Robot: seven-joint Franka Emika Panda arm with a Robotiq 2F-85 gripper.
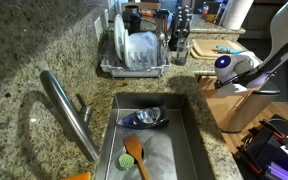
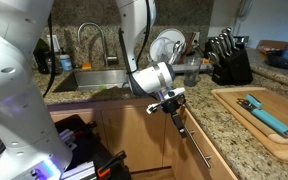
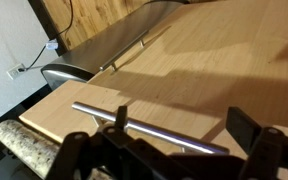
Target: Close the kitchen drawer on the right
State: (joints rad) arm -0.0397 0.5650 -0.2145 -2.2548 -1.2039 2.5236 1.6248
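The kitchen drawer [image 3: 184,70] fills the wrist view as a light-brown wooden front with a steel bar handle [image 3: 144,128]. In an exterior view its wooden front sits flush under the counter, right of the sink. Its interior is hidden. My gripper [image 3: 181,114] is open and empty. Its two fingers sit close in front of the drawer front, to either side of the handle's right part. I cannot tell whether they touch it. In both exterior views the gripper [image 1: 236,84] [image 2: 174,103] hangs just below the counter edge, beside the drawer front [image 2: 206,140].
A steel sink [image 1: 189,130] holds a wooden spatula [image 1: 135,155] and a blue soap dispenser. A faucet [image 1: 69,110] and dish rack [image 1: 134,55] stand near it. A knife block [image 2: 229,65] and cutting board [image 2: 274,135] with a blue tool sit on the granite counter. Black gear lies on the floor [image 2: 84,150].
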